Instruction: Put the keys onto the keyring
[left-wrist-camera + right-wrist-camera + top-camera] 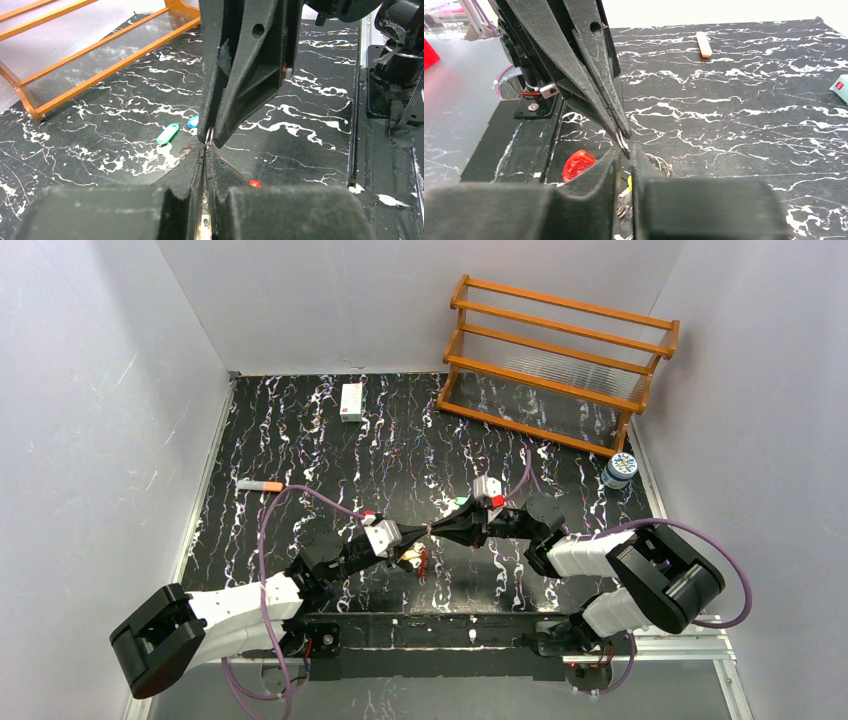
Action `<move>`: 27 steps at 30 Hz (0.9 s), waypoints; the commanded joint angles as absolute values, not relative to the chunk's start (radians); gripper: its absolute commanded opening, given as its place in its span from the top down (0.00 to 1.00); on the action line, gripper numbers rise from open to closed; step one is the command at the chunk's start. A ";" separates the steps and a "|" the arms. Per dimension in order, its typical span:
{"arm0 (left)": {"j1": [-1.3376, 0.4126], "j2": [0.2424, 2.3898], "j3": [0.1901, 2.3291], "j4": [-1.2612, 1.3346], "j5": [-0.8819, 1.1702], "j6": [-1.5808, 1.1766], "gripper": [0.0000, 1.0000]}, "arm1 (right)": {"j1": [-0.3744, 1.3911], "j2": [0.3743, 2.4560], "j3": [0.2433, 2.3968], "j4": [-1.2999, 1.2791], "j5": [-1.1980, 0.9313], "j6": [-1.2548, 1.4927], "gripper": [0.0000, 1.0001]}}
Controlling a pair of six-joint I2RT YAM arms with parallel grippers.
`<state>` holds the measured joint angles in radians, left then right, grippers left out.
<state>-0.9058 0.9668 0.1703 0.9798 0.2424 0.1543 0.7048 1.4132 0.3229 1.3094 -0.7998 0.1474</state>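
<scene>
Black marbled worktop (300, 440) is carrying both arms, which are meeting tip to tip near its near edge. The left tool (205, 150) is pinching fully together on the thin wire of the keyring (623, 142). The right tool (626, 150) is facing it head-on, with its fingers drawn together on the same wire just beside the left tool's tips. The red segment (578, 164) and the cluster of small metal keys are sitting below the joined fingertips; whether they are touching the worktop cannot be told.

The green-tagged key (167, 133) and the blue-tagged key (193, 121) are lying flat on the worktop, ahead of the left tool and slightly to its left. They are close together and apart from the ring.

Far beyond the tools, a wooden rack (560, 360), a white box (351, 400) and a marker (260, 484) are resting on the worktop.
</scene>
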 commanded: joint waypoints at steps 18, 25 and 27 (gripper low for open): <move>-0.909 1.008 0.298 0.761 0.282 0.266 1.00 | 0.716 1.249 0.575 0.415 -0.800 -0.526 0.54; -0.908 1.025 0.317 0.740 0.294 0.282 1.00 | 0.737 1.267 0.602 0.353 -0.796 -0.572 0.59; -0.908 1.025 0.319 0.739 0.294 0.282 1.00 | 0.738 1.264 0.600 0.352 -0.802 -0.573 0.58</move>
